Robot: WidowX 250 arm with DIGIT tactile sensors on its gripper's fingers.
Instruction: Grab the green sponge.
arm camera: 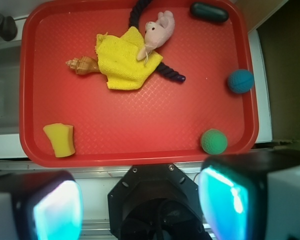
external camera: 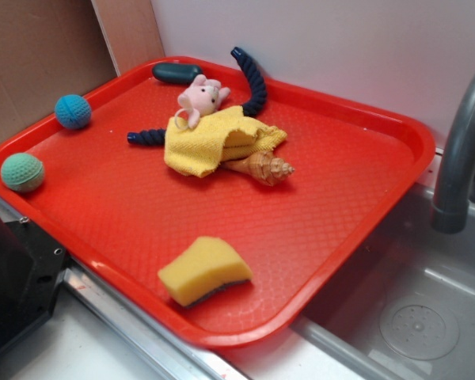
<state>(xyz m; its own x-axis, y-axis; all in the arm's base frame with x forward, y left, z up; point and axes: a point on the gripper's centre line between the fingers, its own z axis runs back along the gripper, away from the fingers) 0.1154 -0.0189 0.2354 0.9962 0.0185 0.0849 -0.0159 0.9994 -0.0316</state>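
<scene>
On the counter beside a grey sink (external camera: 427,317) sits a red tray (external camera: 340,198) holding everything. Near its middle, toward the far edge: yellow cloth (external camera: 210,142), bunched, over a dark blue rope (external camera: 253,83), with a pink plush pig (external camera: 198,99) on top and a brown shell (external camera: 265,168) touching the cloth. Green sponge (external camera: 204,271) lies alone near the tray's front edge, yellow face up, dark layer underneath. Dark green oblong (external camera: 176,73) at far corner. Blue ball (external camera: 73,112) and mint ball (external camera: 22,172) along the left edge. Gripper (arm camera: 140,200) hovers off the tray, fingers (arm camera: 55,210) spread wide, empty, well apart from the sponge.
</scene>
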